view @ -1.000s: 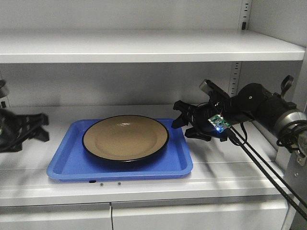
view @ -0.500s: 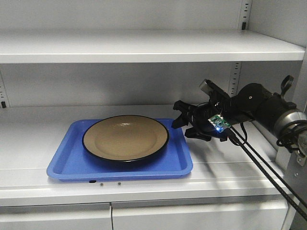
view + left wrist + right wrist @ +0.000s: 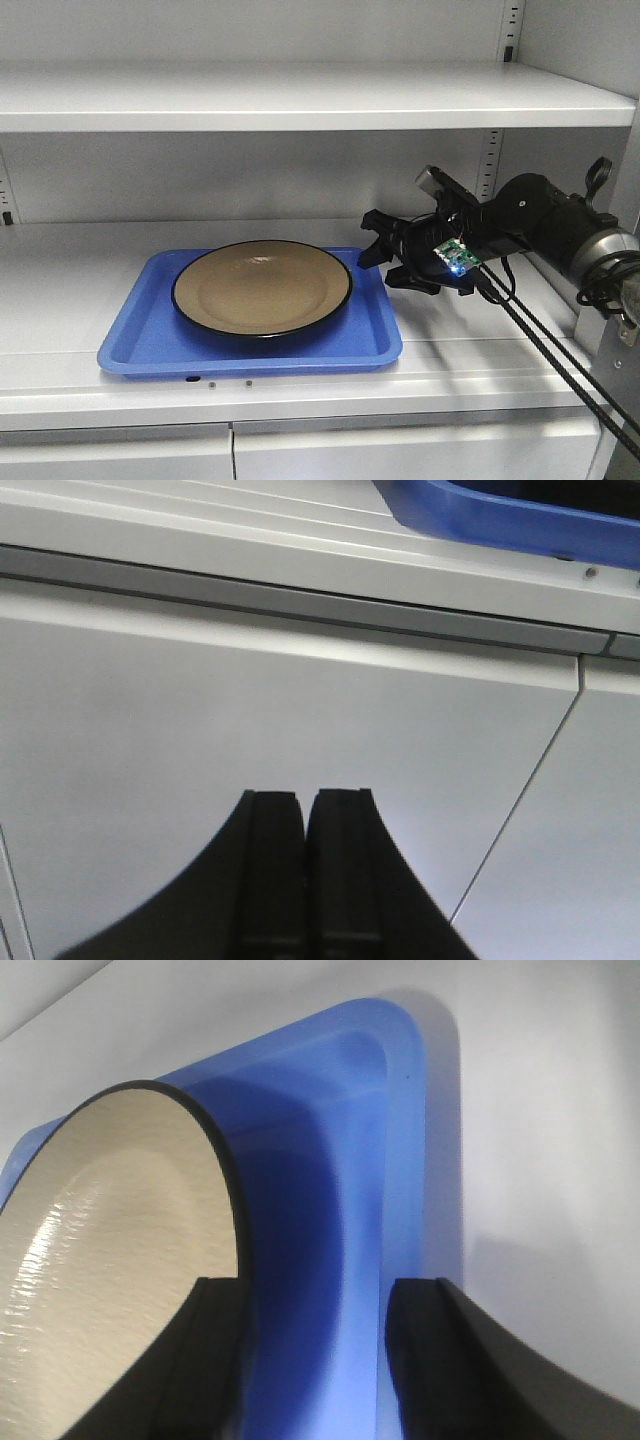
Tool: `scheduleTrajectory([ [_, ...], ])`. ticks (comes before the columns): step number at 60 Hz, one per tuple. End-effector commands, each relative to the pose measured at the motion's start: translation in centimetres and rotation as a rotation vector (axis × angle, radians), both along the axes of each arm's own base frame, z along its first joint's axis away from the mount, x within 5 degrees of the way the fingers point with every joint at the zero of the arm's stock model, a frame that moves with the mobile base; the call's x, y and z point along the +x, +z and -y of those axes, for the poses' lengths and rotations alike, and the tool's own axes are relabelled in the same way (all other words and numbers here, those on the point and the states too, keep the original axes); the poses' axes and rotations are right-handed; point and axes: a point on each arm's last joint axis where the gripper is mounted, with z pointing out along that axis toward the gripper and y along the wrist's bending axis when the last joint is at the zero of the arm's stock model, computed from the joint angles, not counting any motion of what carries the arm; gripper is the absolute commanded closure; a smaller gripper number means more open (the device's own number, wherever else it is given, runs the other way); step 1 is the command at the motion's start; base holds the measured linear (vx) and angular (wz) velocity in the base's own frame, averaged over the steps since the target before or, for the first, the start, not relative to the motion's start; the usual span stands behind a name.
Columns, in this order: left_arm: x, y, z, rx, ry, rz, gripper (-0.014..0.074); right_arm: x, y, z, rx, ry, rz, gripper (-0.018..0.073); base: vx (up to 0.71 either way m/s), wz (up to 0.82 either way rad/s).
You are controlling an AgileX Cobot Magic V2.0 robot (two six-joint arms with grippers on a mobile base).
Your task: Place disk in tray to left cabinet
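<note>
While the glossy tan plate (image 3: pixel 262 287) lies flat in the blue tray (image 3: pixel 150 345), both sit on the cabinet's middle shelf (image 3: pixel 60 270).
From the front, the right claw (image 3: pixel 385 262) hovers just beside the tray's right edge, spread wide and empty; the shelves are smooth pale grey metal with slotted uprights behind. The left wrist view shows the left claw (image 3: pixel 304 825) pinched together before a flat lower door (image 3: pixel 250 730). The right wrist view shows the plate's thin black rim and the tray's rounded corner.
</note>
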Motion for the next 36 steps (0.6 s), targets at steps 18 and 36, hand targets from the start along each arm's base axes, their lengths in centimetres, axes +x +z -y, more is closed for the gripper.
scheduleTrajectory([
  [18,0.1,0.1,0.0,-0.014,0.005,0.062,0.0556,-2.8,7.4,2.3,0.020,0.001,0.137,0.0191,0.00,0.00],
  [36,0.1,0.0,0.0,-0.014,0.005,0.061,0.0556,-7.4,6.8,3.7,-0.037,-0.066,0.112,0.0256,0.00,0.00],
])
